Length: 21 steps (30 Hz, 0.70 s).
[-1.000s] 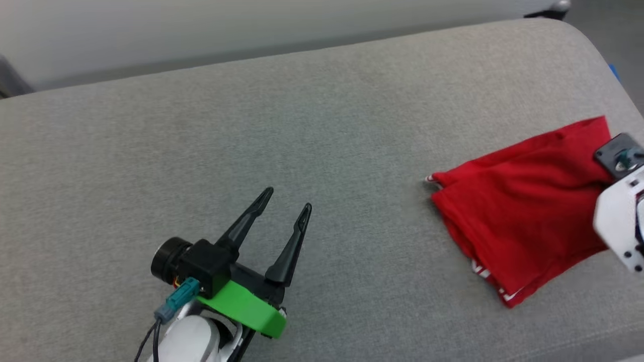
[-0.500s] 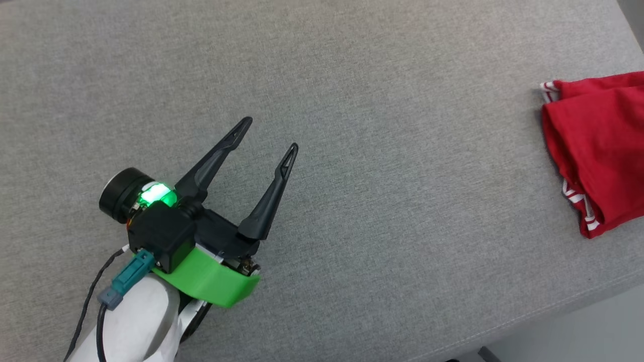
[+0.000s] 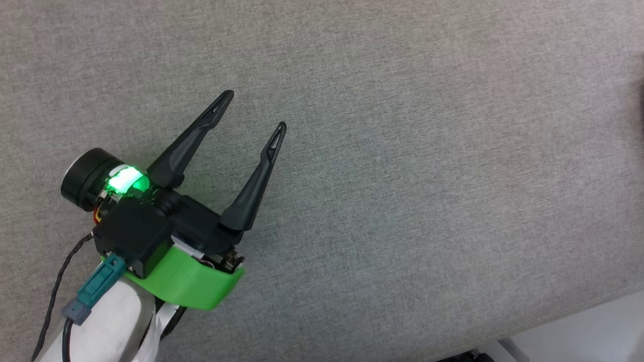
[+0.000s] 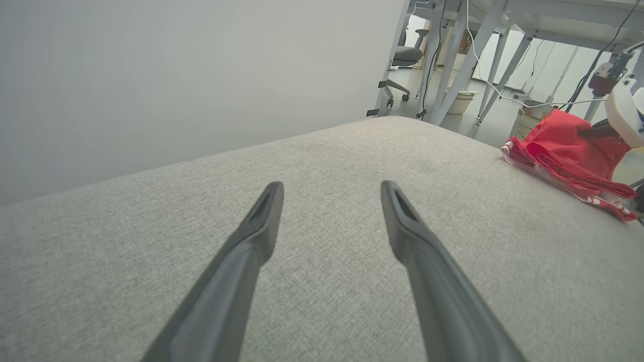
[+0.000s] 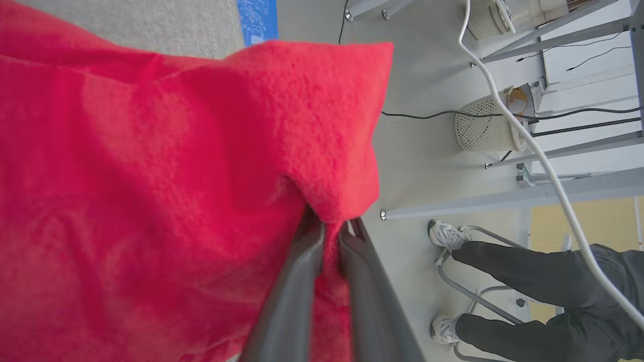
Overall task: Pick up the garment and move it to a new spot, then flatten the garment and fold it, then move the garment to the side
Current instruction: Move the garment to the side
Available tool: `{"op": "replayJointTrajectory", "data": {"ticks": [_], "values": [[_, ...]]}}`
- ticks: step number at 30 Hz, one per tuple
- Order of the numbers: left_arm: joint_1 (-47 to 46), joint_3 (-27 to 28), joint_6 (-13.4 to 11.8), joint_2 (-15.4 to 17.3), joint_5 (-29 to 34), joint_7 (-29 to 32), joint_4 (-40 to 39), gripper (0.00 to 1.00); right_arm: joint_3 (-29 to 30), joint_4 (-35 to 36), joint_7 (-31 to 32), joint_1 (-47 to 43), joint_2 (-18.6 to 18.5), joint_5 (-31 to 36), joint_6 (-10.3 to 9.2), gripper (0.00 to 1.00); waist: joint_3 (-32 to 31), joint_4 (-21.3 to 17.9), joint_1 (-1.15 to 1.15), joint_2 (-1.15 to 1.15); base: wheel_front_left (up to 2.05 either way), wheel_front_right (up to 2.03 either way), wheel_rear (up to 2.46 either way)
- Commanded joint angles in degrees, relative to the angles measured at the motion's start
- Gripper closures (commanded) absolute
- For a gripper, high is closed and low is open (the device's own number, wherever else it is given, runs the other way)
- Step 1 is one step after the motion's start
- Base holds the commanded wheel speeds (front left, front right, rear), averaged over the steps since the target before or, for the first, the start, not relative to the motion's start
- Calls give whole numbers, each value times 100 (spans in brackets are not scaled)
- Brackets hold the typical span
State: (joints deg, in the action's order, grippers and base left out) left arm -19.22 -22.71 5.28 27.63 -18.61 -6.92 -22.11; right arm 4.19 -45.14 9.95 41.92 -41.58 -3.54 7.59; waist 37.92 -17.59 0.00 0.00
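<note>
Head swung aside, the garment (image 5: 151, 176) stays pinched between the right gripper's (image 5: 333, 229) narrow jaws while the left gripper (image 3: 254, 109) gapes empty: sideways move likely underway.

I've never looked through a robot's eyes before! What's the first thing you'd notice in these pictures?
The bright red garment looms large at the left of the right wrist view, pinched between the shut fingers of the right gripper. Next comes the left gripper, open over the grey cushion at the head view's left, with a vivid green collar behind its fingers.
</note>
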Motion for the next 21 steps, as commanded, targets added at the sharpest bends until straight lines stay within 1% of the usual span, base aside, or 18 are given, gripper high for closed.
{"op": "replayJointTrajectory", "data": {"ticks": [1, 5, 6, 7, 11, 15, 18, 19, 21], "values": [[-38, 11, -31, 47, 76, 18, -28, 0, -3, -135, -80, 149, 55, 71, -10, 100, 114, 109, 0, 0, 0, 0, 0], [-44, -7, -42, 49, 82, 0, -17, 0, -2, -495, -237, 334, 91, 159, -10, 100, 126, 154, 0, 0, 0, 0, 0], [-45, -9, -43, 47, 78, -18, 5, 0, 15, -590, -266, 385, 101, 182, -10, 55, 112, 162, 0, 0, 0, 0, 0], [-41, -11, -44, 44, 74, -36, 31, 0, 33, -664, -291, 424, 109, 206, -10, 0, 90, 168, 0, 0, 0, 0, 0], [-19, -61, -39, 0, 55, -155, 214, 0, 118, -903, -442, 595, 132, 335, -10, 0, -96, 200, 0, 0, 0, 0, 0], [15, -103, -42, -134, -31, -374, 466, 0, 93, -941, -665, 712, 88, 380, -10, 0, -417, 259, 0, 0, 0, 0, 0], [97, -28, -83, -324, -243, -563, 728, 0, 25, -793, -853, 799, 151, 171, -10, 0, -755, 318, 0, 0, 0, 0, 0], [175, 17, -92, -402, -321, -652, 918, 0, -52, -603, -968, 814, 198, -8, -10, 0, -1006, 366, 0, 0, 0, 0, 0], [277, 53, -92, -489, -391, -719, 1113, 0, -123, -366, -1049, 771, 267, -253, -10, 0, -1294, 433, 0, 0, 0, 0, 0]]}}
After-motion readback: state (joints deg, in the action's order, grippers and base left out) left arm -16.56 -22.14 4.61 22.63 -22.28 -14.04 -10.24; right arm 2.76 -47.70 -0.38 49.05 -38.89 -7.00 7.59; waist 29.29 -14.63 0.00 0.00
